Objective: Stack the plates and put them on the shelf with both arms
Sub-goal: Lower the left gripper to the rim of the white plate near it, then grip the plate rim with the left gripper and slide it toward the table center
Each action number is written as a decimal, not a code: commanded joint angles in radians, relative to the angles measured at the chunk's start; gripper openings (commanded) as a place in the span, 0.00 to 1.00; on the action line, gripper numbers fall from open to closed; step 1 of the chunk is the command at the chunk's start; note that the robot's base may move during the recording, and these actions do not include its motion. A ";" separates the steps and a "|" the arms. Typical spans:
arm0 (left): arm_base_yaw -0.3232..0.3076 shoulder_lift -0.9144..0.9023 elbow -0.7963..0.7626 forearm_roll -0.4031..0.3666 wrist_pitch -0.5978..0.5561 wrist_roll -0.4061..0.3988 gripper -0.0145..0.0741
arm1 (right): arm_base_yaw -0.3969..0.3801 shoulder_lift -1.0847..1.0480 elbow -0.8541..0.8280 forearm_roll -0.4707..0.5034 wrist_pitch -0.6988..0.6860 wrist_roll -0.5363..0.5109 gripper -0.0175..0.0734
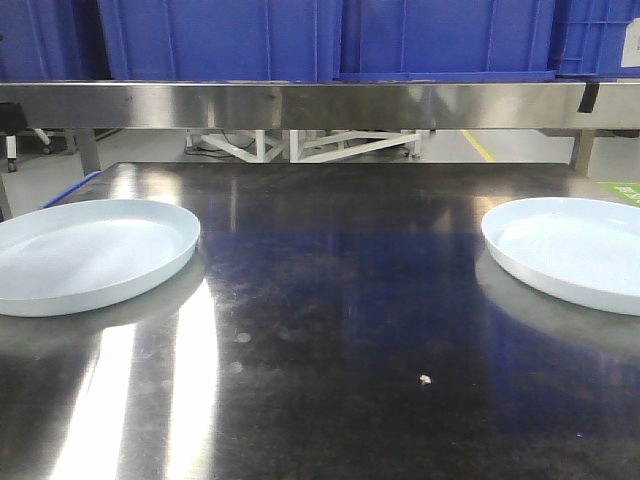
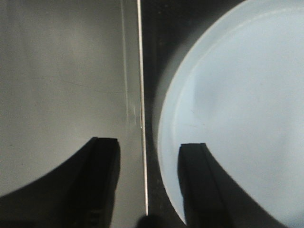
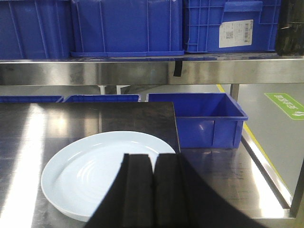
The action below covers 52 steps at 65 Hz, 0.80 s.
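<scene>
Two pale bluish-white plates lie flat and far apart on the steel table (image 1: 330,330), one at the left (image 1: 85,255) and one at the right (image 1: 575,250). Only a dark part of my left arm shows in the front view, at the left edge. In the left wrist view my left gripper (image 2: 149,143) hangs open above the left plate's (image 2: 237,109) rim, with one finger (image 2: 199,185) over the plate and the other (image 2: 102,180) outside it. In the right wrist view my right gripper (image 3: 153,156) is shut with nothing in it, just in front of the right plate (image 3: 90,171).
A stainless shelf (image 1: 300,105) runs across the back above the table, loaded with blue crates (image 1: 220,40). An open blue bin (image 3: 204,116) stands right of the right plate. A thin bright edge line (image 2: 141,95) runs beside the left plate.
</scene>
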 commanded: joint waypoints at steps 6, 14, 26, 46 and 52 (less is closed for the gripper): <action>-0.001 -0.001 -0.033 -0.012 -0.011 -0.008 0.62 | 0.001 -0.019 -0.002 -0.001 -0.094 -0.003 0.26; -0.001 0.016 -0.033 -0.040 -0.021 -0.008 0.62 | 0.001 -0.019 -0.002 -0.001 -0.094 -0.003 0.26; -0.001 0.024 -0.033 -0.040 -0.029 -0.008 0.62 | 0.001 -0.019 -0.002 -0.001 -0.094 -0.003 0.26; -0.001 0.051 -0.033 -0.044 -0.027 -0.008 0.62 | 0.001 -0.019 -0.002 -0.001 -0.094 -0.003 0.26; -0.001 0.051 -0.033 -0.044 -0.021 -0.008 0.61 | 0.001 -0.019 -0.002 -0.001 -0.094 -0.003 0.26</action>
